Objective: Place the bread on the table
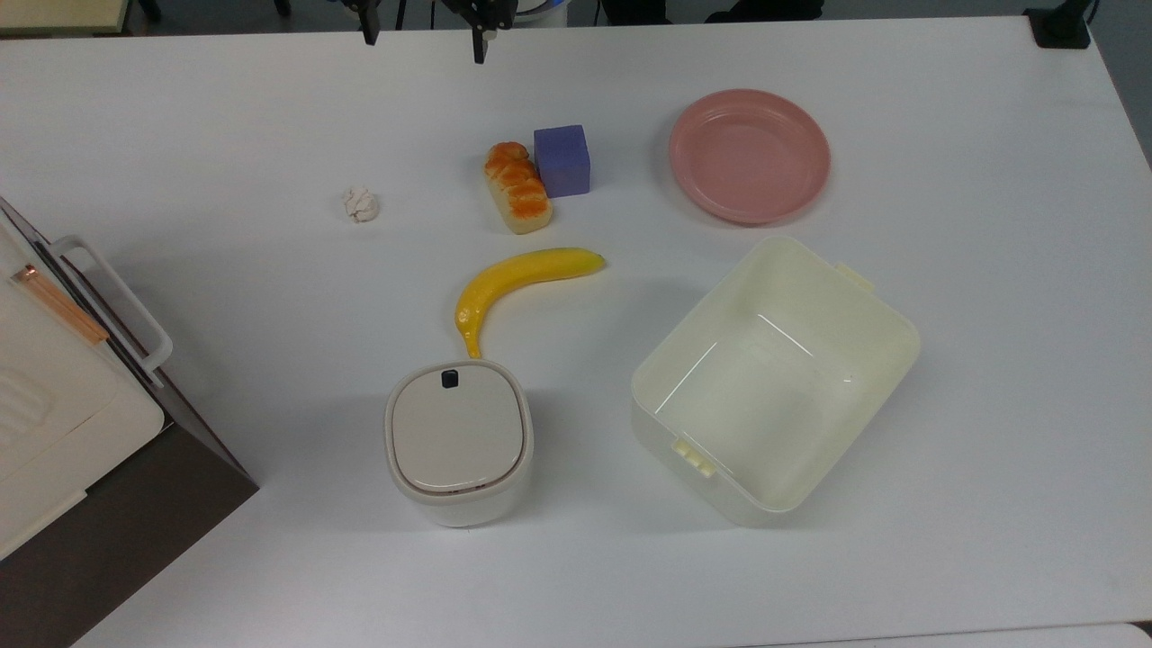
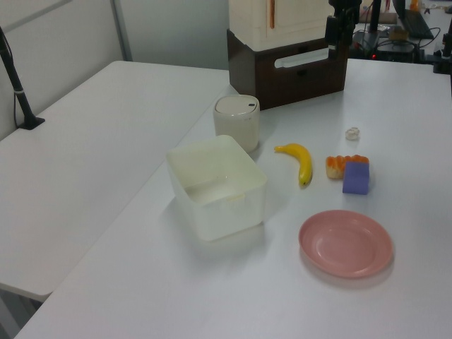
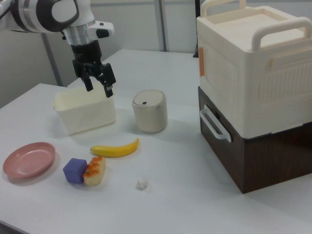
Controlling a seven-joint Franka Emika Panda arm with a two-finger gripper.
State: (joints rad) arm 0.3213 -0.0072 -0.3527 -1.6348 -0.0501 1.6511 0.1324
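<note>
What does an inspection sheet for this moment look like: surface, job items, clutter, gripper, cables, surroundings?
Surface: white table, no spills seen.
Job's things: bread lies on the table, touching the purple cube.
Clutter: banana, pink plate, empty cream bin, lidded canister, crumpled paper ball.
Gripper: gripper open, empty, raised above the table.
Cables: nothing seen on the table.
Surroundings: cream container on a brown cabinet; second table alongside.
</note>
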